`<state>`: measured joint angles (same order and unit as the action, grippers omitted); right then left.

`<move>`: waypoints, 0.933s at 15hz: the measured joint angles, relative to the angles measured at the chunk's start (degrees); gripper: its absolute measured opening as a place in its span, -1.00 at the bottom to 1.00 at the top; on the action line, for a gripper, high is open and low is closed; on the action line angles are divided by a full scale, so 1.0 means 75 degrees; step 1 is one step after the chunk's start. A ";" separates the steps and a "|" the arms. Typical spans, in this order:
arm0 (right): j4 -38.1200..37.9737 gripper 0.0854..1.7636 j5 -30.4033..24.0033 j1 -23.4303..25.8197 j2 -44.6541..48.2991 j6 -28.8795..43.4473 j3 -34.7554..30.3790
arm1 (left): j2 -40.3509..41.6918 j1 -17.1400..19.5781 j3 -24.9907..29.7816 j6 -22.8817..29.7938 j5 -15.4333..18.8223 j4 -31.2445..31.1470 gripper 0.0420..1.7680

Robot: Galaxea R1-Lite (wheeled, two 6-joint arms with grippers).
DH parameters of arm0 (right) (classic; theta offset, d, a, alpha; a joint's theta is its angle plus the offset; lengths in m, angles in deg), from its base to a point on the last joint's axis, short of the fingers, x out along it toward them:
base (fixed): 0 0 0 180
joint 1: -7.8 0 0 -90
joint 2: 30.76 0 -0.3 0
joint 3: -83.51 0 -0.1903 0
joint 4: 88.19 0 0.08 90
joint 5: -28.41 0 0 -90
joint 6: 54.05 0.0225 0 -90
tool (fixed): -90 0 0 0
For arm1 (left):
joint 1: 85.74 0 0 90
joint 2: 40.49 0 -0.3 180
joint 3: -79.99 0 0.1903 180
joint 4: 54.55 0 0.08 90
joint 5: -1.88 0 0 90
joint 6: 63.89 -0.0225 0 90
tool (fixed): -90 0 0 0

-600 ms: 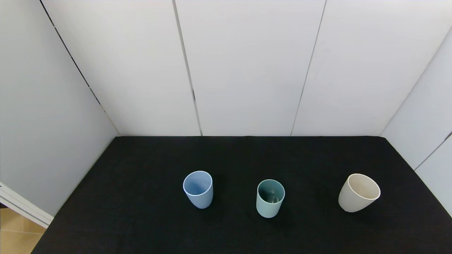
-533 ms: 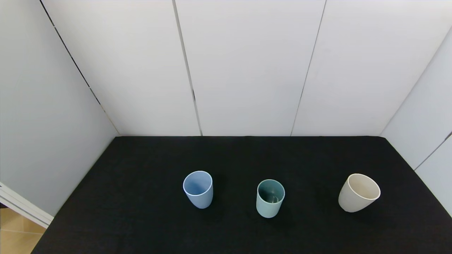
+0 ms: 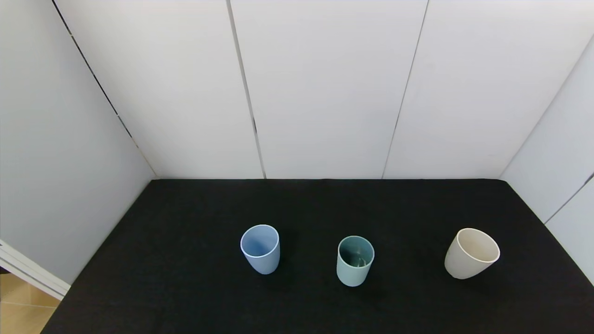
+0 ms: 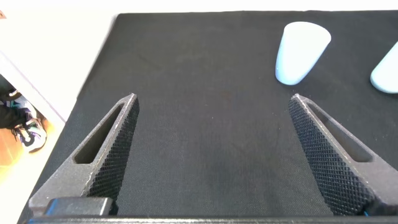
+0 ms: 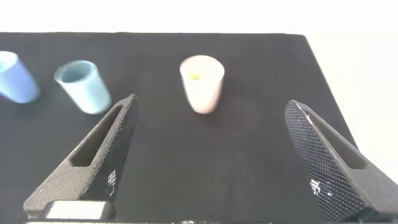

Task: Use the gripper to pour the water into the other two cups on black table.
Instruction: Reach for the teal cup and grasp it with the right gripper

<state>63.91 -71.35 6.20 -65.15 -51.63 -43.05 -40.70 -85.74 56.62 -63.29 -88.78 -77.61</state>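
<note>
Three cups stand upright in a row on the black table (image 3: 185,222). The light blue cup (image 3: 261,249) is on the left, the teal-green cup (image 3: 355,260) in the middle, the cream-white cup (image 3: 471,253) on the right. Faint glints of water (image 3: 358,260) show in the teal-green cup. Neither arm shows in the head view. My left gripper (image 4: 213,102) is open and empty over bare cloth, short of the light blue cup (image 4: 301,52). My right gripper (image 5: 209,107) is open and empty, with the cream-white cup (image 5: 201,83) ahead of it and the teal-green cup (image 5: 83,86) and light blue cup (image 5: 15,77) off to one side.
White wall panels (image 3: 325,93) close the table at the back and on both sides. The table's left edge drops to a wooden floor (image 3: 18,311). Black cloth lies bare between the cups and the back wall.
</note>
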 joint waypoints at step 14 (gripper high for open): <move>0.2159 0.94 0.1294 -0.3083 -0.5117 0.0213 0.1697 | 0.0000 0.0000 0.0000 -0.0003 0.0000 0.0007 0.94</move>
<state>80.10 -61.64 -16.92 -103.52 -50.04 -30.32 -40.70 -85.74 56.62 -63.32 -88.78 -77.56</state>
